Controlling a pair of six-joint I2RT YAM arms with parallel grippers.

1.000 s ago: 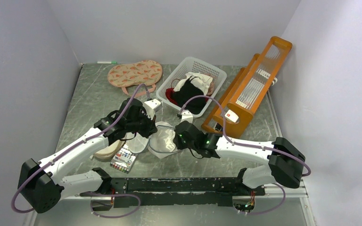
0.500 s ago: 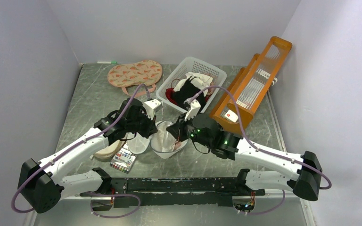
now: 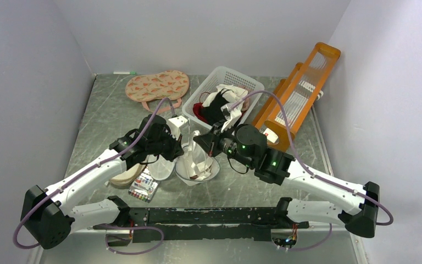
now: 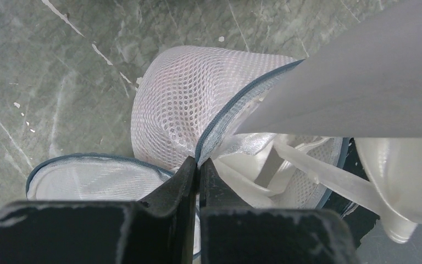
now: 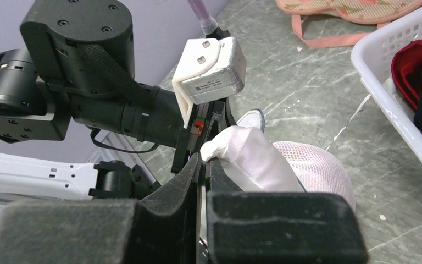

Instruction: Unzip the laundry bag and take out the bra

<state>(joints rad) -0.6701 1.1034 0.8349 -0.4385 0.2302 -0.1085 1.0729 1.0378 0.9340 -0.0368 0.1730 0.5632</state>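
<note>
**A:** White honeycomb mesh with a blue-grey zipper rim: that is the laundry bag [image 4: 181,110]. It lies open on the table [image 3: 104,115], between the two arms.

**B:** And the left gripper [image 4: 199,165]?

**A:** It is pinched tight on the zipper rim, right where the domed half of the bag curves up. The other half lies flat just beside it, a shallow oval edged with the same dark rim.

**B:** Where is the bra?

**A:** The bra [image 5: 253,159] is partly out. The right gripper [image 5: 203,162] is clamped on a fold of it above the bag's mouth, close to the left gripper. The rest trails down into the bag.

**B:** What does the cloth look like?

**A:** It is pale, smooth and slightly glossy, more cream than pink in this light. The left wrist view shows a rounded cup and thin flat straps stretched across the opening.

**B:** And the mesh?

**A:** Soft and see-through, creased near the pinch. The domed half stands on edge, held by its rim.
</note>
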